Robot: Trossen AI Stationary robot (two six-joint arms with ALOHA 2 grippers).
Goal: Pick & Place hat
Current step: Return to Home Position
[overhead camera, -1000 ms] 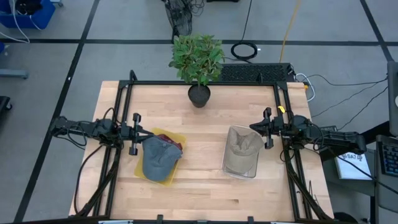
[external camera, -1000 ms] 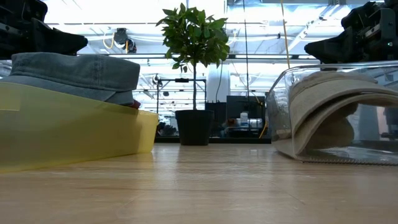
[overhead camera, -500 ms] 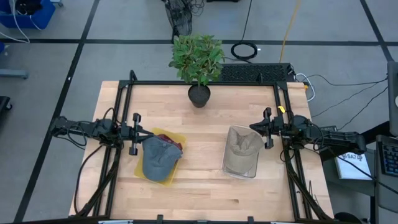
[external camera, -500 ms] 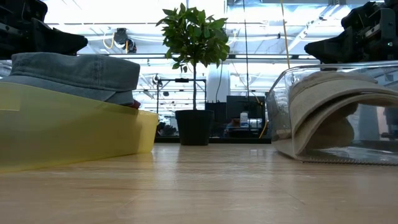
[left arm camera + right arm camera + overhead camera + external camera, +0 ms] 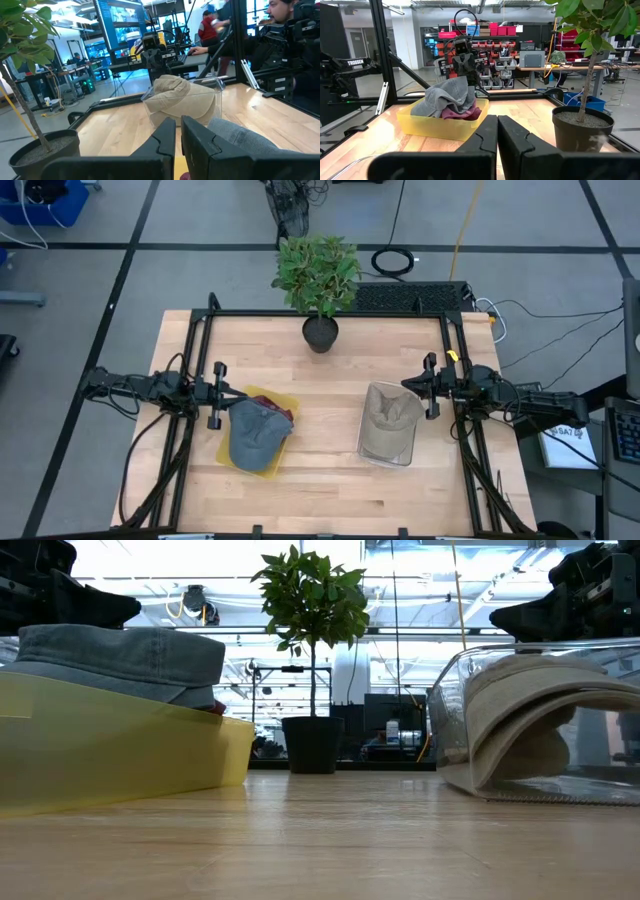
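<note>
While the arms are waiting at opposite sides of the surface (image 5: 330,480), the gray cap (image 5: 255,435) is lying in the yellow bin (image 5: 223,451) just inward of the left claw (image 5: 214,395); it and the right claw (image 5: 430,387) are sitting pinched together, empty.

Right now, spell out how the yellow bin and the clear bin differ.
The yellow bin is opaque; the clear bin is see-through. The yellow bin holds a gray cap heaped over a red cap, above its rim; the clear bin holds a beige cap. The yellow bin sits near the left gripper, the clear bin near the right gripper. Both rest on the wooden table.
</note>
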